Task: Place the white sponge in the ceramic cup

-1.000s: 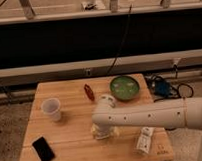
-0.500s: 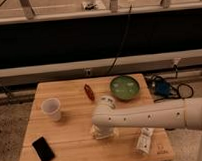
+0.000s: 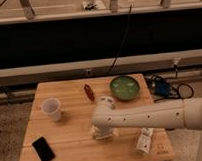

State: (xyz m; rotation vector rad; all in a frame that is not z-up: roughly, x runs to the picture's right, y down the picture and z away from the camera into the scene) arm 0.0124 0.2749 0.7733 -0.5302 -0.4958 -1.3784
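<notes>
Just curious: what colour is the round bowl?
The bowl is green, camera view; the gripper hangs over the white sponge.

**Sponge mostly covered, arm runs off frame**

The gripper [image 3: 104,130] points down just toward 6 o'clock of the table [image 3: 70,103] centre, jaws spread. It sits over the white sponge [image 3: 98,135], so only a pale edge of the sponge shows beneath it; whether the two touch cannot be told.

The arm [image 3: 151,116] leaves the picture at 3 o'clock, and its base is cut off there.

The label on the bottle [image 3: 144,141], at 4 o'clock of the gripper, is too blurred to read.

The small red object [image 3: 88,91], at 11 o'clock of the gripper, is too small to identify.

The inside of the green bowl [image 3: 125,87] is a blur.

The blue item [image 3: 162,87] among the cables is indistinct.
</notes>
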